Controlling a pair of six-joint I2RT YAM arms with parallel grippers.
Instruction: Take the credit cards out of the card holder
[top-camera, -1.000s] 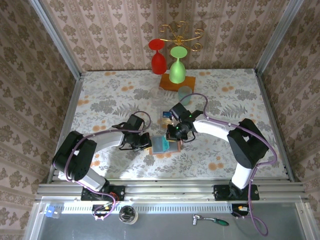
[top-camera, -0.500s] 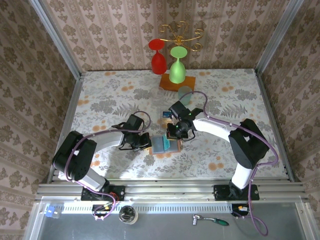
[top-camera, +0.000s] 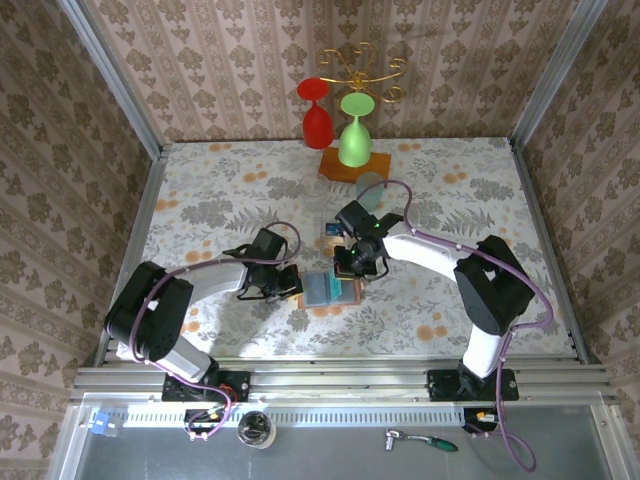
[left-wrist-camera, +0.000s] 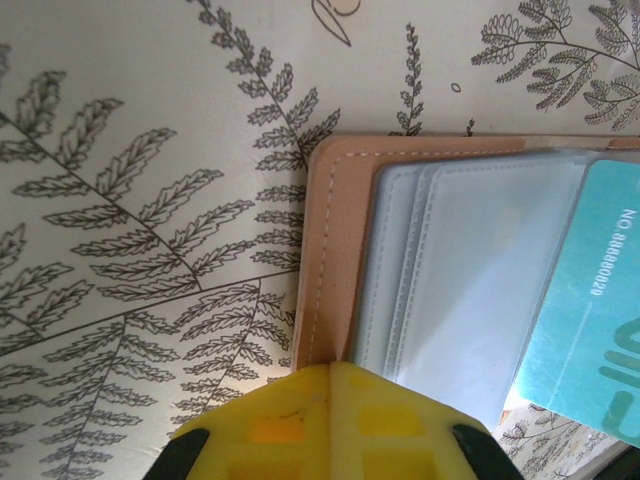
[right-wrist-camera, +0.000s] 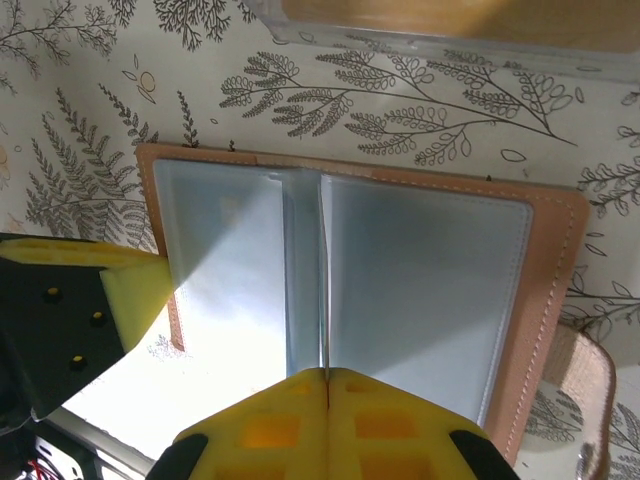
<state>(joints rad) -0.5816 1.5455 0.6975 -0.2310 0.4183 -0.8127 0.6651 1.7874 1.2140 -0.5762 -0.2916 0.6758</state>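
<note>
Fern-print tablecloth (left-wrist-camera: 150, 150); card holder (left-wrist-camera: 335, 200) in left gripper's (left-wrist-camera: 330, 372) pinch, teal card (left-wrist-camera: 590, 310) "NO 88888020" in right gripper's (right-wrist-camera: 326, 380).

Lab robot cell dressed as a home: silver aluminium frame rails (top-camera: 340, 378), brown damask wallpaper wall panels (top-camera: 200, 70), floral-print tabletop (top-camera: 220, 190).

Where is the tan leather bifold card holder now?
In the top view, the tan leather card holder lies open near the centre of the floral table, between the two arms' jaws and nearer than the orange-brown wooden block.
</note>
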